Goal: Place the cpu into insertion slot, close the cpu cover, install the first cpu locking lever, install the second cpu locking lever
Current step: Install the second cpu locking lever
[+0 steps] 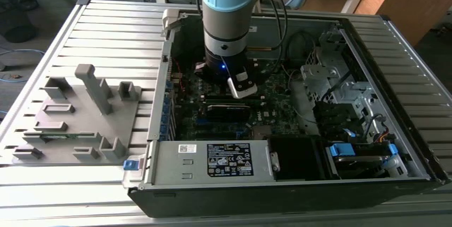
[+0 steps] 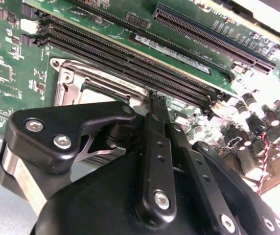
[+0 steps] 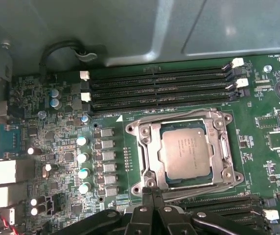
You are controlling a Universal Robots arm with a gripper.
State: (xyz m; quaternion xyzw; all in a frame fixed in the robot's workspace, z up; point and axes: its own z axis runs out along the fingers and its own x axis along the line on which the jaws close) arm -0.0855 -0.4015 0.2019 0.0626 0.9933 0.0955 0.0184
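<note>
Looking first at the exterior view: the arm reached down into the open computer case, which lay on its side on the slatted table. The gripper hung low over the motherboard, close to the board's middle. A grey fixture tray with upright pegs sat on the table, off to the exterior view's left of the case, well apart from the work.

Second wrist view: the gripper had its fingers pressed together with nothing between them, the tip poised just beside the near edge of the insertion slot. Long black memory slots ran just beyond the socket.

First wrist view: the cpu lay flat and square inside the insertion slot. The cpu cover appeared to be lying down around the chip, its window framing the metal top. The gripper tip stood at the socket's edge. Whether either locking lever was latched could not be told.

Judgement: placement looked done; the step in hand concerned the cover or a lever. To do it well, the closed tip should press only on frame or lever metal, never the chip, and move slowly.
</note>
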